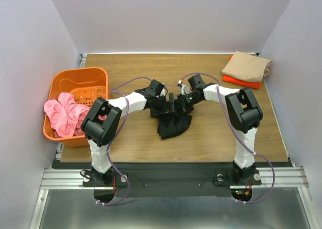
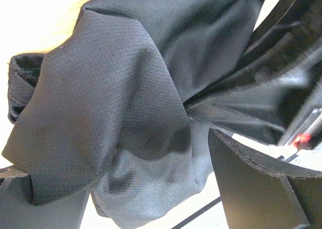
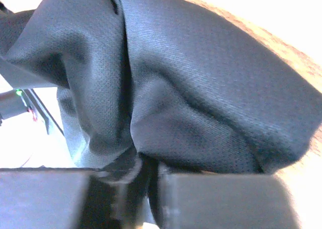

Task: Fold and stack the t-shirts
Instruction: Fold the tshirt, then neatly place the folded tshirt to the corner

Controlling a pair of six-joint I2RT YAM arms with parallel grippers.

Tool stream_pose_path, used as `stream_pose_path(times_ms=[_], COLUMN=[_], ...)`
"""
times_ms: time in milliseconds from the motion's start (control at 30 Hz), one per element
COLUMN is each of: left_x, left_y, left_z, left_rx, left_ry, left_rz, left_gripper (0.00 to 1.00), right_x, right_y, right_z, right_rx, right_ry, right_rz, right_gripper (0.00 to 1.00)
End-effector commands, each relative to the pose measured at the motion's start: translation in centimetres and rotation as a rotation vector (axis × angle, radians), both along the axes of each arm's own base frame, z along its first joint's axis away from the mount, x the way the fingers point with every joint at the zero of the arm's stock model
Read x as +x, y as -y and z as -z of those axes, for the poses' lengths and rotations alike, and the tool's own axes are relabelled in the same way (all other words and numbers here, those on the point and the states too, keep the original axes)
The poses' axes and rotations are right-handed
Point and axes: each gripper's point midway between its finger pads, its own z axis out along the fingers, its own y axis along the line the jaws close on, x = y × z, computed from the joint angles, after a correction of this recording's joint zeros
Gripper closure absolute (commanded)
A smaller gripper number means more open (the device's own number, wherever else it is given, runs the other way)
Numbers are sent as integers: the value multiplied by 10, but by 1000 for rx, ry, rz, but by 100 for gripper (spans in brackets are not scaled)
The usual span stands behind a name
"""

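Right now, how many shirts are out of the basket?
3. The black shirt lies bunched in the middle; the tan shirt sits folded on the orange shirt at the far right corner. The pink cloth in the basket may hide more.

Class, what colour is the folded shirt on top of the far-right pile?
The top shirt is tan, best seen in the top external view.

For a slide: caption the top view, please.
Right gripper pinches the black shirt mid-table, left gripper open; tan shirt lies on orange shirt.
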Motion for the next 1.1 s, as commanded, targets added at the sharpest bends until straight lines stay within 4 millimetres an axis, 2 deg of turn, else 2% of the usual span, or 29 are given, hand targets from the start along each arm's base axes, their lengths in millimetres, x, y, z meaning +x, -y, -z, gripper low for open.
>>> stream_pose_path(times_ms=[0,167,300,333,400,467,533,600,667,700,733,767,800,867,900,1000,1033,1067], left_x=[-11,-4,4,5,7,6,5,4,2,2,0,-1,-4,-7,-11,-20,-22,-25], left_y=[-5,-19,-40,-42,-46,-51,-52,-55,-56,-57,-58,-59,-60,-62,-65,-70,-70,-71], left_z=[14,-8,-30,-39,-46,-53,-57,-58,-58,-58,-56,-55,-51,-49,-44,-36,-35,-33], left_rx=[31,20,7,-3,-4,-4,-2,1,1,1,3,3,9,8,15,24,21,22], left_ry=[-20,24,60,76,92,102,107,109,109,107,103,103,94,88,79,62,60,54], left_rz=[13,-28,-81,-87,-93,-94,-91,-91,-90,-92,-93,-93,-93,-95,-95,-97,-99,-100], left_gripper=[2,2,2,2,2,2,2,2,2,2,2,2,2,2,2,2,2,2], right_x=[-11,12,45,55,64,84,95,114,124,139,143,156,160,173,184,202,212,219], right_y=[23,35,55,65,74,85,98,104,119,123,133,137,143,157,160,178,183,192], right_z=[49,33,3,-5,-16,-34,-44,-60,-67,-82,-79,-95,-92,-102,-116,-128,-143,-143], right_rx=[-195,-246,-239,-240,-251,-261,-276,-273,-305,-303,-332,-328,-341,-341,-331,-336,-332,-333], right_ry=[-42,33,97,116,132,187,204,243,254,298,290,330,315,331,360,384,424,424], right_rz=[76,148,234,260,274,308,332,357,380,394,403,418,423,461,479,530,553,575], right_gripper=[99,100,100,100,100,100,100,100,100,99,100,100,100,100,100,100,100,99])
